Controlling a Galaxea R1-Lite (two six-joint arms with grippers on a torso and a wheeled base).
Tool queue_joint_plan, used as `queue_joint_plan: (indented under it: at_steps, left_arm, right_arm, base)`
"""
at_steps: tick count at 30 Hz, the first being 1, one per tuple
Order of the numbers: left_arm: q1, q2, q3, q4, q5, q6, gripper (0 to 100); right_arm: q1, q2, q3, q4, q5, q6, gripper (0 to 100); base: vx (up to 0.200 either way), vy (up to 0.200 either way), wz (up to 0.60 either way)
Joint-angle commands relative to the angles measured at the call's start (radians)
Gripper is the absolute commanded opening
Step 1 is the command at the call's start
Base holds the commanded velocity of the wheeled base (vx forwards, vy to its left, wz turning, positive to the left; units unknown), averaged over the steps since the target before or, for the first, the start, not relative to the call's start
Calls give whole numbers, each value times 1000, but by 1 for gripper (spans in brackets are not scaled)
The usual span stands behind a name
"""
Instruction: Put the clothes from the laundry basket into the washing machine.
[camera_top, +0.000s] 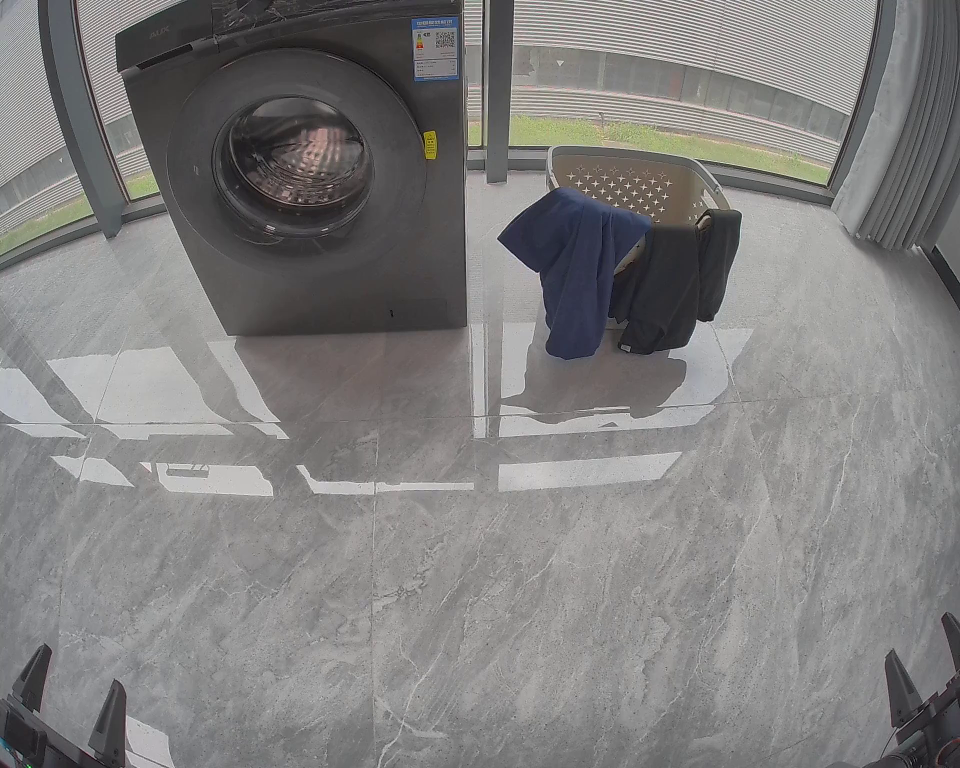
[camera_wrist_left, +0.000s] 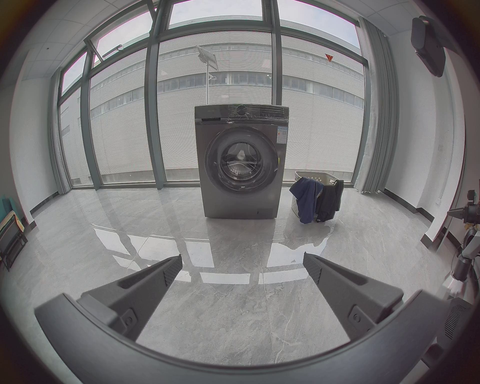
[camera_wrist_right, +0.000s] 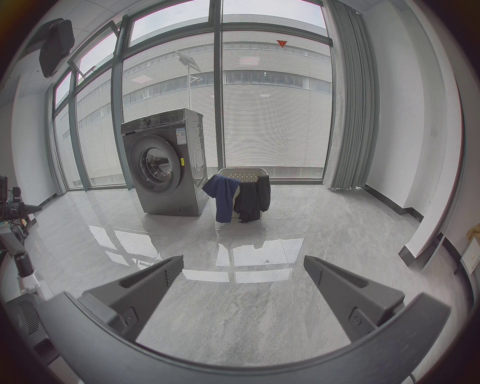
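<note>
Grey marbled floor tile (camera_top: 480, 600), glossy, with window glare in bands across the middle of the head view. Washing machine (camera_top: 300, 170) in the upper left of that frame: dark grey front-loader, round glass door flush with its front. Laundry basket (camera_top: 640, 185) upper right of centre, beige with a perforated wall, standing on the tile near the machine with a strip of bare floor between them. Clothes hang over the basket's near rim: a blue garment (camera_top: 575, 260) on the machine side and a black garment (camera_top: 665, 285) next to it. The two touch, and both are draped down the outside of the basket. My left gripper (camera_top: 77, 672) sits in the lower left corner, fingers spread, nothing between them; the left wrist view shows bare tile in the gap. My right gripper (camera_top: 920, 640) sits in the lower right corner, likewise spread wide and empty. Both are well apart from basket and machine. Pale curtain (camera_top: 900, 130) at the upper right edge; tall windows behind.
</note>
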Motion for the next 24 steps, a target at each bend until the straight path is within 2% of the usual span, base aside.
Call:
queue_joint_plan:
  at_steps: [1, 8, 24]
  left_arm:
    - [3, -15, 16, 0, 0, -1, 100]
    - [3, -15, 16, -2, 2, 1, 100]
    - [1, -15, 16, -2, 0, -1, 100]
  right_arm:
    - [1, -15, 18, 0, 0, 0, 100]
    - [1, -15, 18, 0, -1, 2, 100]
    - [1, -13, 16, 1, 0, 0, 100]
  base:
    - [0, 0, 0]
    - [0, 0, 0]
    - [200, 0, 0]
